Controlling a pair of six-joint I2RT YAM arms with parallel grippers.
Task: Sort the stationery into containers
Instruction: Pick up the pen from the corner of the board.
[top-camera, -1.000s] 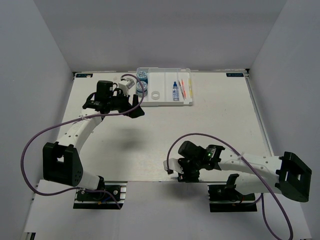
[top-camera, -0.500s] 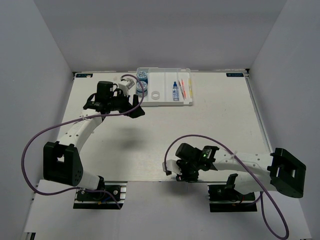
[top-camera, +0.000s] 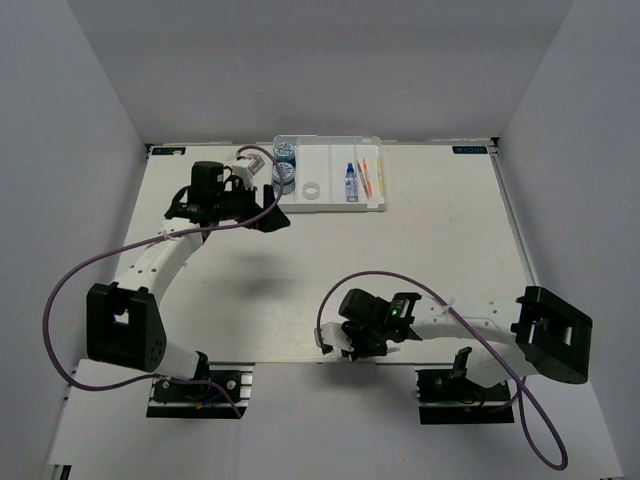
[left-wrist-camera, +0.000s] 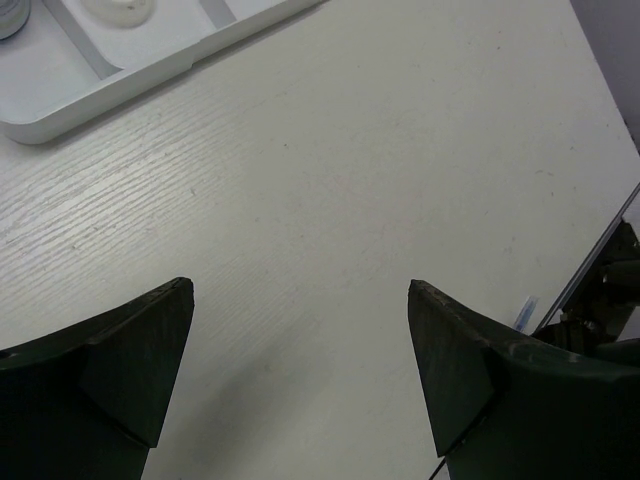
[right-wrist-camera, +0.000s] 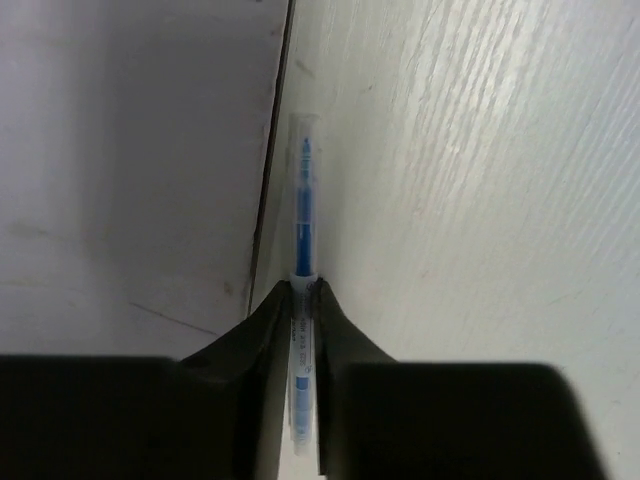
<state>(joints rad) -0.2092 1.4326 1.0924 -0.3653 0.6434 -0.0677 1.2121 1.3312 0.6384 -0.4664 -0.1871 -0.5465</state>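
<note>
Right jaws: clamped narrow on a blue pen (right-wrist-camera: 303, 215) with a clear cap, its tip projecting ahead along the near edge of the tabletop (right-wrist-camera: 480, 200). Over the past second these jaws have slid leftward along that edge. Left jaws: spread wide, holding nothing, above bare tabletop, barely moved. Tray (top-camera: 330, 206): just beyond the left jaws, well apart from the right; holds tape rolls (top-camera: 284, 172), white tape ring (top-camera: 311, 189), glue bottle (top-camera: 351, 183), pens (top-camera: 371, 178).
</note>
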